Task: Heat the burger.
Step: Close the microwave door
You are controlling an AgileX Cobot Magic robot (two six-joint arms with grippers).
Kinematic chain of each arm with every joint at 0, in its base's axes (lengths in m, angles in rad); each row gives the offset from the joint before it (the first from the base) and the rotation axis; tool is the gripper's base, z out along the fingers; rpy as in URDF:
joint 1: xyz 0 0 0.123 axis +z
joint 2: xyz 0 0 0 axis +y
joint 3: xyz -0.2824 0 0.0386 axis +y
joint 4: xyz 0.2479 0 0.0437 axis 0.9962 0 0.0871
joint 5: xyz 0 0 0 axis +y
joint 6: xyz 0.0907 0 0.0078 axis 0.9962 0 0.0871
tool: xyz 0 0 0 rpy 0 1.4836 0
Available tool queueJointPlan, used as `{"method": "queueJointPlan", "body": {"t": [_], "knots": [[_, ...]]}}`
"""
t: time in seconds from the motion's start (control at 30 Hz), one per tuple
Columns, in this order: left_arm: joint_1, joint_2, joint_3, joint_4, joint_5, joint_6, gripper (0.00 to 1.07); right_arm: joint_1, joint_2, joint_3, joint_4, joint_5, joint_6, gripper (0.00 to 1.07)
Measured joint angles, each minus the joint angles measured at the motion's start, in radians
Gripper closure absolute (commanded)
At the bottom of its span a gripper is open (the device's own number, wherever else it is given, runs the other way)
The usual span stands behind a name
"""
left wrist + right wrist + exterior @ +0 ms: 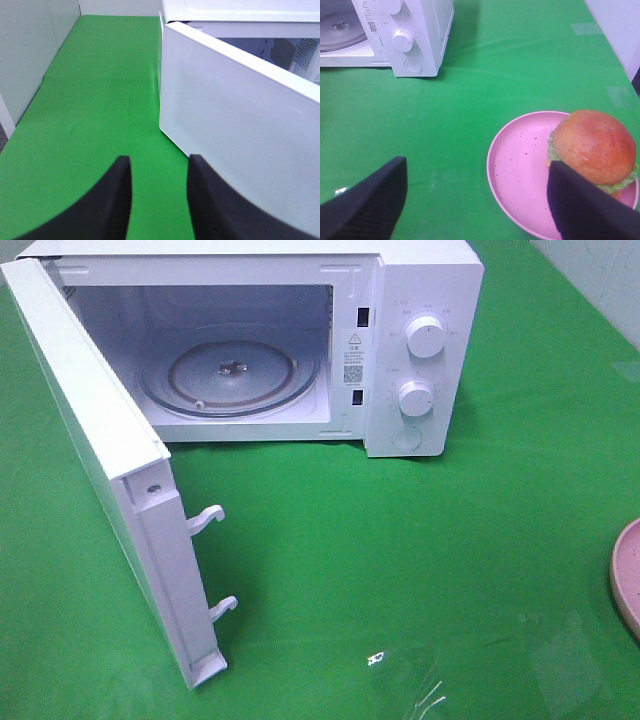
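The burger (594,146), with a glossy brown bun and green lettuce, sits on the far side of a speckled pink plate (520,170) in the right wrist view. My right gripper (475,200) is open and empty, with its fingers (372,200) either side of the plate's near part. One finger sits close beside the burger. The plate's edge (628,575) shows at the right of the exterior high view; the burger is out of that view. My left gripper (157,192) is open and empty, beside the microwave door (240,145). Neither gripper shows in the exterior high view.
The white microwave (400,340) stands at the back with its door (120,490) swung wide open to the left. Its glass turntable (230,375) is bare. Two knobs (427,337) are on its right panel. A green cloth (400,560) covers the table.
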Motion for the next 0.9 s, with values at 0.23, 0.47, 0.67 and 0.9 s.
{"method": "queueJointPlan", "body": {"t": [0.23,0.47,0.67,0.9], "knots": [[0.000,0.128,0.000,0.000,-0.155,0.000,1.07,0.000,0.000,0.000,0.000,0.000,0.000,0.34],[0.000,0.275,0.049,0.000,-0.324,0.000,1.07,0.000,0.000,0.000,0.000,0.000,0.000,0.34],[0.000,0.361,0.179,-0.015,-0.589,0.000,1.07,0.000,0.000,0.000,0.000,0.000,0.000,0.34],[0.000,0.426,0.362,-0.022,-0.954,0.000,1.07,0.000,0.000,0.000,0.000,0.000,0.000,0.34]]}}
